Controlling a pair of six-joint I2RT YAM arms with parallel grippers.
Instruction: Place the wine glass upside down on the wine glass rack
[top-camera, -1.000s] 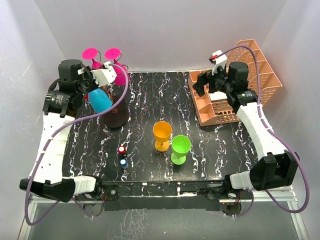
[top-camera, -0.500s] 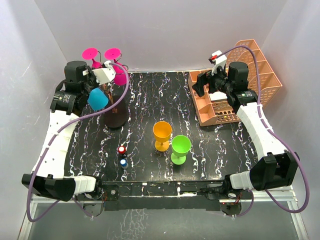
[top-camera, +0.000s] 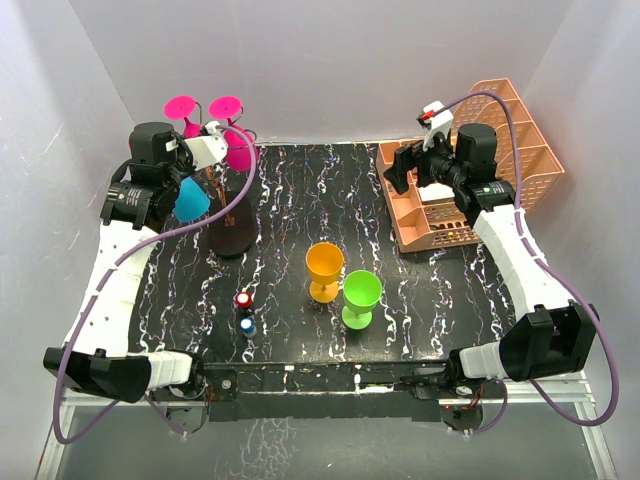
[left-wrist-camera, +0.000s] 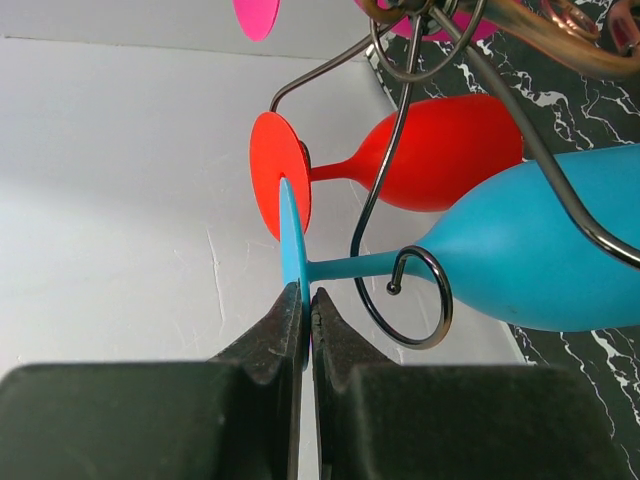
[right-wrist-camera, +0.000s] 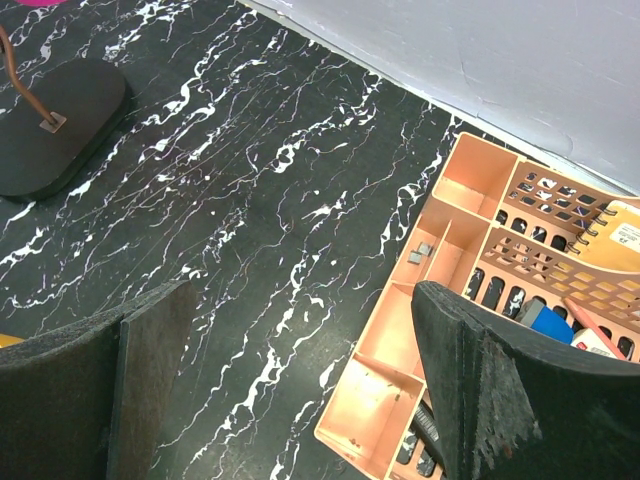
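Note:
My left gripper (left-wrist-camera: 305, 292) is shut on the thin foot of a blue wine glass (left-wrist-camera: 520, 250), which I hold upside down at the wine glass rack (top-camera: 232, 210). In the left wrist view the glass's stem runs past a curled wire arm (left-wrist-camera: 415, 300) of the rack; whether it rests in the curl I cannot tell. A red glass (left-wrist-camera: 430, 150) hangs just behind it. From above the blue glass (top-camera: 190, 200) sits at the rack's left side, with pink glasses (top-camera: 225, 125) on the far arms. My right gripper (right-wrist-camera: 300, 370) is open and empty above the peach basket's near-left corner.
The rack's black oval base (right-wrist-camera: 55, 125) stands at the back left of the marbled table (top-camera: 300, 190). An orange glass (top-camera: 324, 268) and a green glass (top-camera: 361, 297) stand upright mid-table, with small red and blue caps (top-camera: 244, 310) near them. The peach basket (top-camera: 470, 170) fills the back right.
My left gripper has shifted the blue glass slightly at the rack's left side and turned it a little. The right arm has not moved.

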